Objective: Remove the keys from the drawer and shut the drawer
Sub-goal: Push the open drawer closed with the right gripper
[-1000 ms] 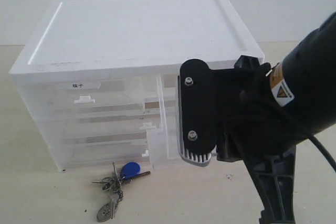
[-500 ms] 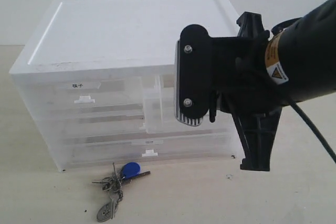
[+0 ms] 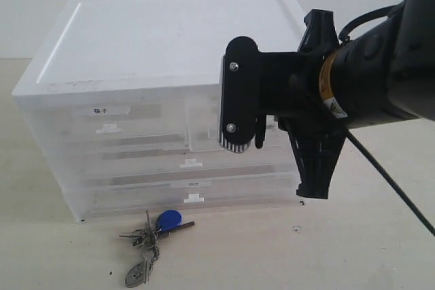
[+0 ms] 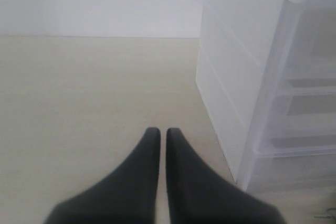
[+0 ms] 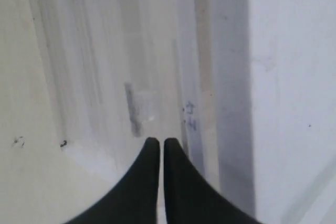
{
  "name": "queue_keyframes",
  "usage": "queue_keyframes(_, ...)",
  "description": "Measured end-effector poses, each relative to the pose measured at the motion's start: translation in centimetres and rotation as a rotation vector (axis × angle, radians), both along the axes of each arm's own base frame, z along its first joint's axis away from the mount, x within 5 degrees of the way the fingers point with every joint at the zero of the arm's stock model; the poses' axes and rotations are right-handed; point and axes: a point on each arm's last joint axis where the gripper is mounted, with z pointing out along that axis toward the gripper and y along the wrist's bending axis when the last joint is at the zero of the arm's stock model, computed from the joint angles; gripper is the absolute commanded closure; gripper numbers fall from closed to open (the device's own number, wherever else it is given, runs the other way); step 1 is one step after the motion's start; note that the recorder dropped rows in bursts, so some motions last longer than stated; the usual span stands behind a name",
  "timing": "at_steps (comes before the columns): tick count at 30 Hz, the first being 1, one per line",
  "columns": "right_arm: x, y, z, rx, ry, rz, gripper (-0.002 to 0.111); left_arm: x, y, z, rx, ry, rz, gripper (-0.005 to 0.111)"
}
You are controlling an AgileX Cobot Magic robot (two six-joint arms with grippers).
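The keys (image 3: 153, 234), with a blue fob and an oval silver tag, lie on the table in front of the cabinet, touched by neither gripper. The drawer (image 3: 202, 129), the upper right half-width one, sits pushed in, close to flush with the cabinet front. My right arm (image 3: 367, 79) hangs in front of it and covers most of it. In the right wrist view my right gripper (image 5: 160, 140) is shut and empty, its tips at the drawer's front beside the tab handle (image 5: 139, 109) and the grey-brown strip (image 5: 202, 77). My left gripper (image 4: 159, 130) is shut and empty over bare table.
The white translucent cabinet (image 3: 170, 39) holds a labelled half-width drawer (image 3: 109, 121) at upper left and full-width drawers (image 3: 190, 191) below. In the left wrist view the cabinet's side wall (image 4: 231, 72) stands beside my left gripper. Beige table (image 3: 272, 256) lies in front.
The drawer, sticking far out a second ago, has slid back into the cabinet. My right arm has risen and moved in toward the cabinet front. The keys have not moved.
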Motion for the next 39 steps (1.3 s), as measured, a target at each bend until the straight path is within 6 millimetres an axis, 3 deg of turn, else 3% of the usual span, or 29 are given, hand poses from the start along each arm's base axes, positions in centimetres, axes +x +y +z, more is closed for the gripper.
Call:
queue_keyframes(15, 0.4, 0.1, 0.4, 0.057, -0.042, -0.043, 0.108, 0.0, 0.0, 0.0, 0.0, 0.0, 0.0, 0.102)
queue_keyframes(23, -0.5, 0.7, -0.8, 0.057, 0.1, 0.008, 0.108, 0.0, 0.0, 0.0, 0.0, 0.0, 0.0, 0.102)
queue_keyframes(32, 1.4, 1.3, -2.3, 0.01, 0.006, -0.08, 0.108, 0.0, 0.0, 0.0, 0.0, 0.0, 0.0, 0.102)
queue_keyframes(39, 1.6, 1.4, -2.6, 0.012, 0.002, -0.105, 0.108, 0.0, 0.0, 0.0, 0.0, 0.0, 0.0, 0.102)
